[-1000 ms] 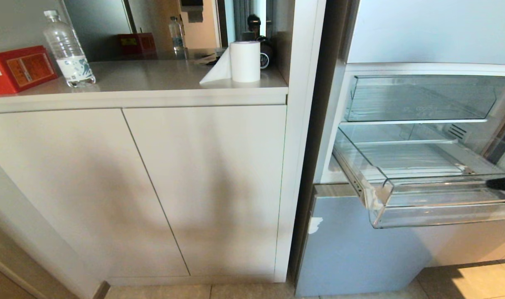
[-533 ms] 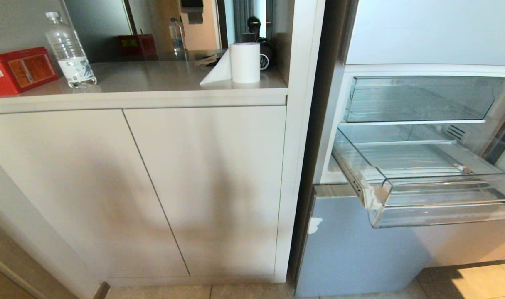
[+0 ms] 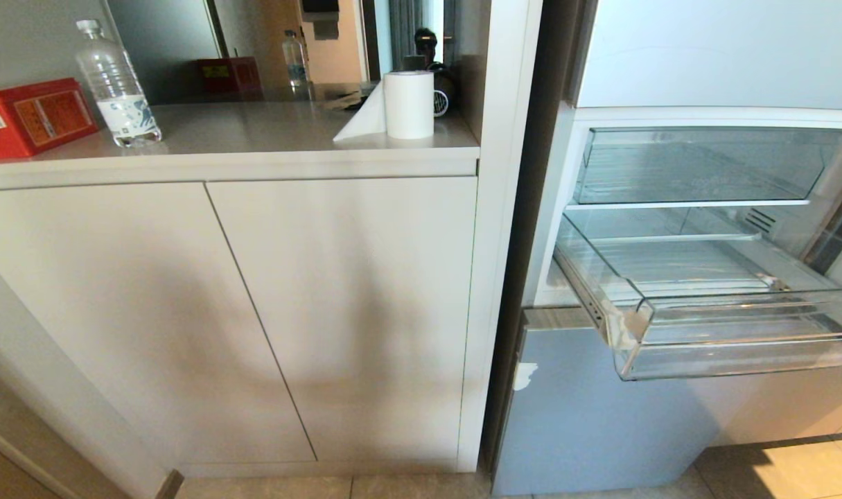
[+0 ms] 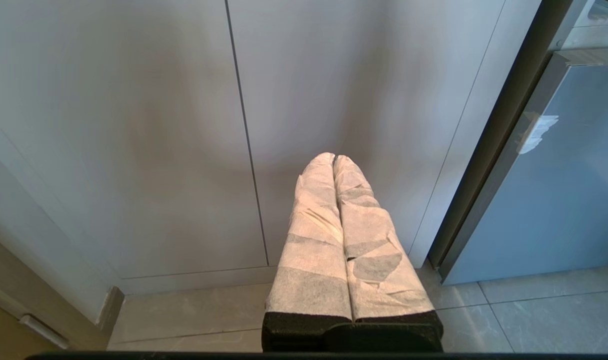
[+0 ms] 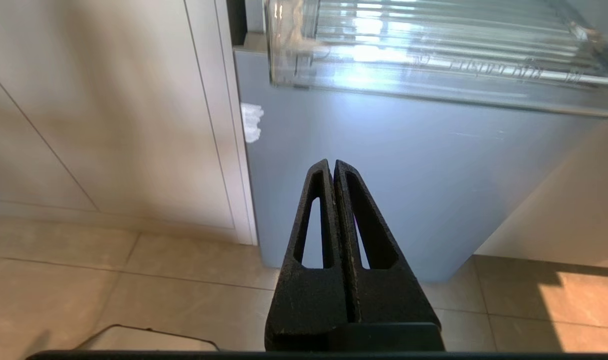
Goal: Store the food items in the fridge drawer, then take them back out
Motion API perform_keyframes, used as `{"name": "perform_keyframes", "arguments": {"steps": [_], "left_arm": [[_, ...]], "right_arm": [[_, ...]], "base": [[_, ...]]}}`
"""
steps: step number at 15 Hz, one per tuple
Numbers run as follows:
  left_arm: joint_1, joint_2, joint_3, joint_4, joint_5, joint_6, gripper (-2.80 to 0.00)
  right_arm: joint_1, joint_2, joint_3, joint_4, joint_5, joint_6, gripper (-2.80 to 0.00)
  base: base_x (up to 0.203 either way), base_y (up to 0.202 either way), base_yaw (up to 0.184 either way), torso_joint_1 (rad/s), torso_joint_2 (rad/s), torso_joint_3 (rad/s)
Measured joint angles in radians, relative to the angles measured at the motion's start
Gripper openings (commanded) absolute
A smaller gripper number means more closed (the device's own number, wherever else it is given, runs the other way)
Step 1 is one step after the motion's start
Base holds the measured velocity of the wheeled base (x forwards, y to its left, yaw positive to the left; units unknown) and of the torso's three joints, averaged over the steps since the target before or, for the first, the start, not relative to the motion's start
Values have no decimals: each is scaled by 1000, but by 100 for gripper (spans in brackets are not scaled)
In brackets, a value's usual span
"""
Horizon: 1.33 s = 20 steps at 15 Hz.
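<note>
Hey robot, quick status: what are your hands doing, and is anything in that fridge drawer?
Left hand shut, low by the cabinet doors. Right hand shut, below the drawer. Drawer pulled out, no food visible. Nothing in the way.

Clear ribbed fridge drawer (image 3: 725, 326); pale blue fridge panel (image 3: 587, 416); red box (image 3: 29, 118); white paper roll (image 3: 408, 104).

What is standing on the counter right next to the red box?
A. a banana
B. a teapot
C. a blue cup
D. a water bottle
D: a clear water bottle with a white cap stands upright on the counter, just beside the red box.
</note>
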State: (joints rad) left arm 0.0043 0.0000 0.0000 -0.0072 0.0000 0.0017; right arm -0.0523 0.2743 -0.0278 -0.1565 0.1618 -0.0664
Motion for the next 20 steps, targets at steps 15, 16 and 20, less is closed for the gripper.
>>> {"name": "perform_keyframes", "arguments": {"steps": [15,16,20], "left_arm": [[0,0,0,0,0,0,-280],[0,0,0,0,0,-1,-280],[0,0,0,0,0,0,-280]], "right_arm": [[46,-275,28,165,-155,-20,-280],[46,-275,28,166,-155,-20,-280],[46,-275,28,166,-157,-13,-280]], "base": [[0,2,-29,0,1,0],[0,4,-182,7,2,2],[-3,9,-176,2,1,4]]}}
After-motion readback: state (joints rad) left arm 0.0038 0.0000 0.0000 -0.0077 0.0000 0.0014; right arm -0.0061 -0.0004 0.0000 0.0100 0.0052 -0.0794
